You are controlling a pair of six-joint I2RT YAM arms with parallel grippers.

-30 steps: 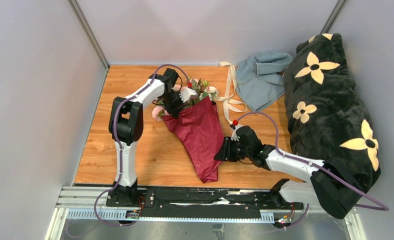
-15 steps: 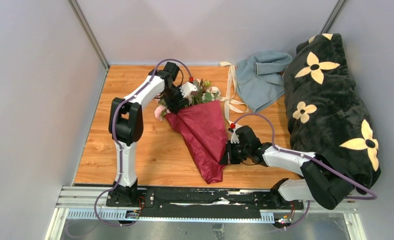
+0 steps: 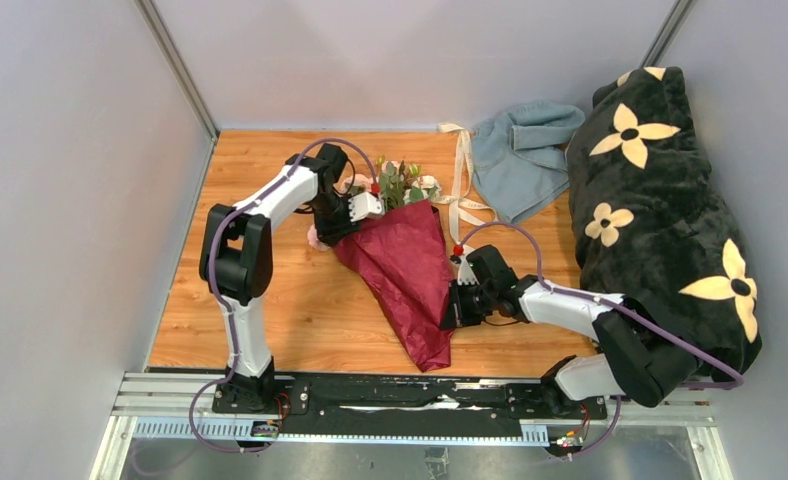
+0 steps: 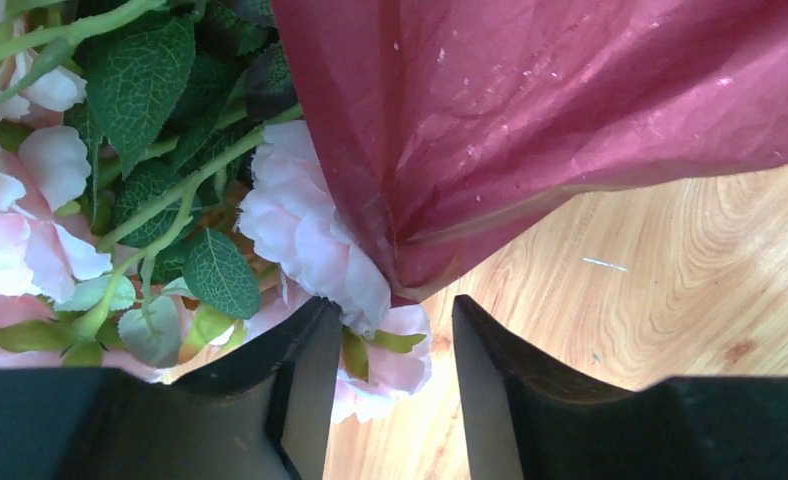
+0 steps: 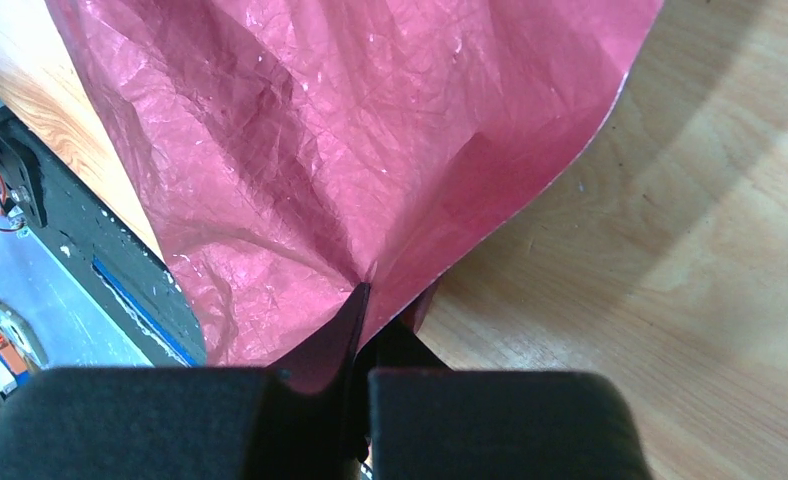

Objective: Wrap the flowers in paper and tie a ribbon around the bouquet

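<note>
The bouquet lies on the wooden table as a dark red paper (image 3: 402, 270) cone, its narrow end toward the arms. The pink flowers (image 3: 402, 183) and leaves stick out at the far end. My left gripper (image 3: 355, 212) is at the cone's upper left corner. In the left wrist view it (image 4: 395, 330) stands open, with a pale pink rose (image 4: 315, 230) and the paper's corner (image 4: 570, 90) just ahead of the fingers. My right gripper (image 3: 450, 305) is shut on the paper's right edge (image 5: 320, 130), pinching a fold. The cream ribbon (image 3: 460, 190) lies loose right of the flowers.
A grey-blue cloth (image 3: 520, 160) lies at the back right, touching the ribbon. A big black blanket with yellow flowers (image 3: 660, 210) fills the right side, behind the right arm. Grey walls close in the table on three sides.
The left gripper has opened and shifted a little nearer and left at the cone's top. The right gripper moved in and shut on the paper's right edge.
</note>
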